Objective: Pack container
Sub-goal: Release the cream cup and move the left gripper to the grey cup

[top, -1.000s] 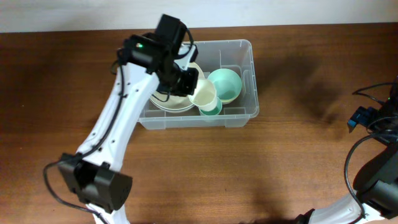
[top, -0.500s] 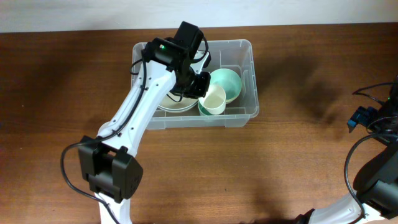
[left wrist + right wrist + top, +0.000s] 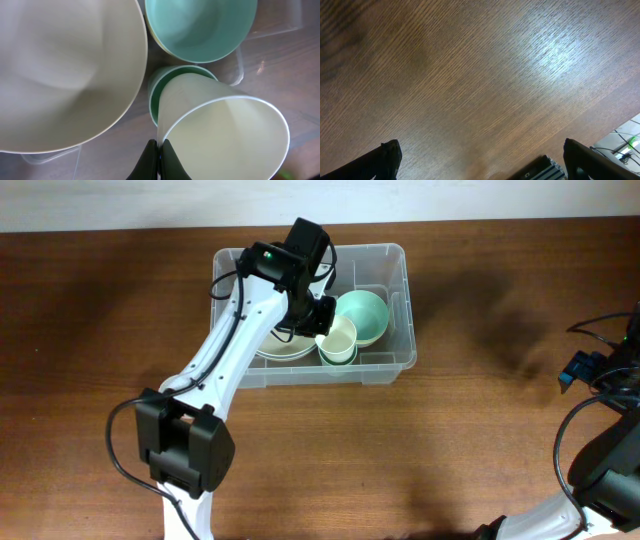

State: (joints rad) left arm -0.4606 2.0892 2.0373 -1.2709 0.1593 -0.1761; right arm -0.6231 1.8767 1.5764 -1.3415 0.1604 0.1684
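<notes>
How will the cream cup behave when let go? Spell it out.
The cream cup looks thin-walled, so probably light and easily squeezed where the left gripper pinches its rim. It leans inside the green cup, so it may tip or settle crooked.

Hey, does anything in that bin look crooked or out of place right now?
The cream cup leans sideways in the green cup instead of nesting straight, with the left pincer pinching its rim. Nothing else in the container stands out.
</notes>
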